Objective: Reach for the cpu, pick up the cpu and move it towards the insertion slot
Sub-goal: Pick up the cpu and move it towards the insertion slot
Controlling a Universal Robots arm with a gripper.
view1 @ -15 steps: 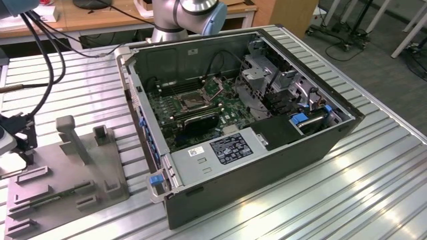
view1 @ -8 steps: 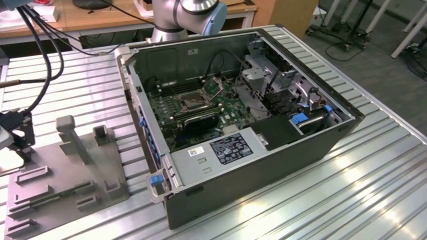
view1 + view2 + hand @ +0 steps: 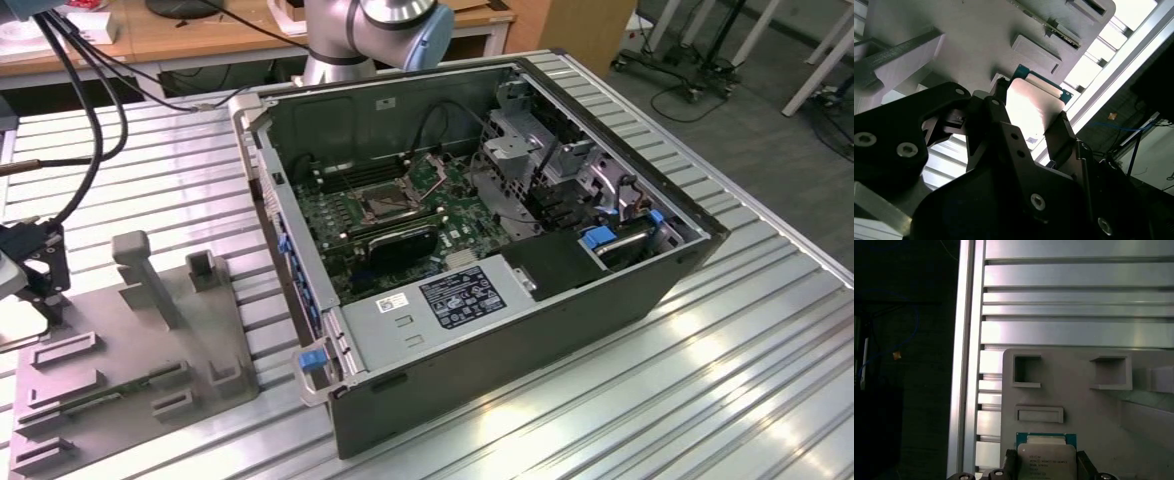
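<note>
The cpu (image 3: 1031,107) is a thin square chip with a silvery face and a green rim. It sits between my gripper's (image 3: 1030,111) black fingers (image 3: 1066,137), which press on two opposite edges, just over the grey fixture plate (image 3: 979,35). The first wrist view shows the cpu (image 3: 1046,459) flanked by the fingers (image 3: 1085,467) of the gripper (image 3: 1047,465). In the exterior view the gripper (image 3: 30,262) is at the far left, above the fixture (image 3: 134,345). The insertion slot (image 3: 383,203) lies inside the open computer case, well to the right of the gripper.
The open computer case (image 3: 534,330) stands on the ribbed aluminium table (image 3: 694,400), with memory slots, cables and drive cages inside. The fixture carries raised grey blocks and square pockets (image 3: 1027,371). Black cables (image 3: 94,110) hang at the exterior view's left. The table edge rail (image 3: 966,355) runs beside the fixture.
</note>
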